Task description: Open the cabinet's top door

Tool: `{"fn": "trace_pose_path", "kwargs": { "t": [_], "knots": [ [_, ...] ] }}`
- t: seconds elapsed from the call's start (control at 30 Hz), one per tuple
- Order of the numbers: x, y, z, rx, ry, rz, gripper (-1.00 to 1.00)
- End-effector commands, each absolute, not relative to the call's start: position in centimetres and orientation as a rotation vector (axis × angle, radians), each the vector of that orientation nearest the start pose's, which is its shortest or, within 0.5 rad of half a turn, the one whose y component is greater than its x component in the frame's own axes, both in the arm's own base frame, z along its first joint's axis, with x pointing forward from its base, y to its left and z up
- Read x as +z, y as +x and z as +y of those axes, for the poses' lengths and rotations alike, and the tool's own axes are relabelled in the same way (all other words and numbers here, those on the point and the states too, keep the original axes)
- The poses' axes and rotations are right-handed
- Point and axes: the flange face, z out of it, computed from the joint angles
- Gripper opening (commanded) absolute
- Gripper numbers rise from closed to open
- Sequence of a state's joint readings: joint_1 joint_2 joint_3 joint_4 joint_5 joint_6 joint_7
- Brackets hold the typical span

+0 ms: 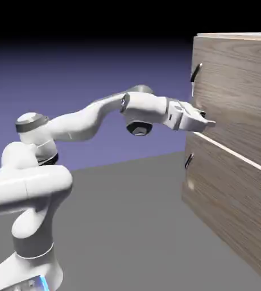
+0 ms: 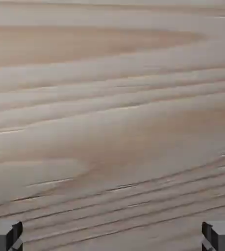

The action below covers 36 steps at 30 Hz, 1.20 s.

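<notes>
1. Exterior view: the top door [image 1: 240,94], the upper wood-grain panel of the boxy light-brown cabinet [image 1: 235,37], lies at 3 o'clock of the white two-finger gripper [image 1: 210,123]. Its curved dark metal bar handle [image 1: 197,72] sits between 11 and 12 o'clock from the fingertips, well apart. Best to back towards 9 o'clock, rise towards 12, then approach the bar squarely. The lower dark handle [image 1: 189,161], near 7 o'clock, should be left alone.

2. Hand view: the small grey fingertips [image 2: 6,236] stand spread wide at 7 and 5 o'clock, nothing between them but wood grain beyond. No handle shows, so closing here would probably miss; straddle the bar first.
</notes>
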<state>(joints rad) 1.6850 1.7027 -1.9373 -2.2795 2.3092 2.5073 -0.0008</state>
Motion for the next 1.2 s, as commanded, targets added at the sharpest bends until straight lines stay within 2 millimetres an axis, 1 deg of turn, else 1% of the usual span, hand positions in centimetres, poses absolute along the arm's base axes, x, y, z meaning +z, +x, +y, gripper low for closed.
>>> {"fn": "trace_pose_path", "kwargs": {
  "t": [0.0,0.03,0.07,0.2,0.23,0.27,0.3,0.5,0.67,0.8,0.97,1.07,1.17],
  "knots": [
    [53.4,47.4,14.2,-1.78,-1.77,0.805,0.0],
    [53.9,47.0,15.3,-1.783,-1.757,0.765,0.0],
    [53.9,47.0,15.3,-1.783,-1.757,0.765,0.0],
    [53.9,51.9,15.1,-1.783,-1.757,0.765,0.0],
    [53.9,52.0,15.1,-1.783,-1.757,0.765,0.0],
    [53.9,52.0,15.1,-1.783,-1.757,0.765,-1.0],
    [53.9,52.0,15.1,-1.783,-1.757,0.765,-1.0],
    [53.9,46.5,13.3,-1.708,-1.764,0.651,-1.0],
    [53.9,41.8,11.2,-1.639,-1.767,0.551,-1.0],
    [53.9,37.9,9.0,-1.579,-1.766,0.467,-1.0],
    [53.9,33.2,5.6,-1.5,-1.761,0.36,-1.0],
    [53.9,30.9,3.7,-1.458,-1.757,0.305,-1.0],
    [53.9,29.1,2.0,-1.424,-1.752,0.261,-1.0]
  ]
}}
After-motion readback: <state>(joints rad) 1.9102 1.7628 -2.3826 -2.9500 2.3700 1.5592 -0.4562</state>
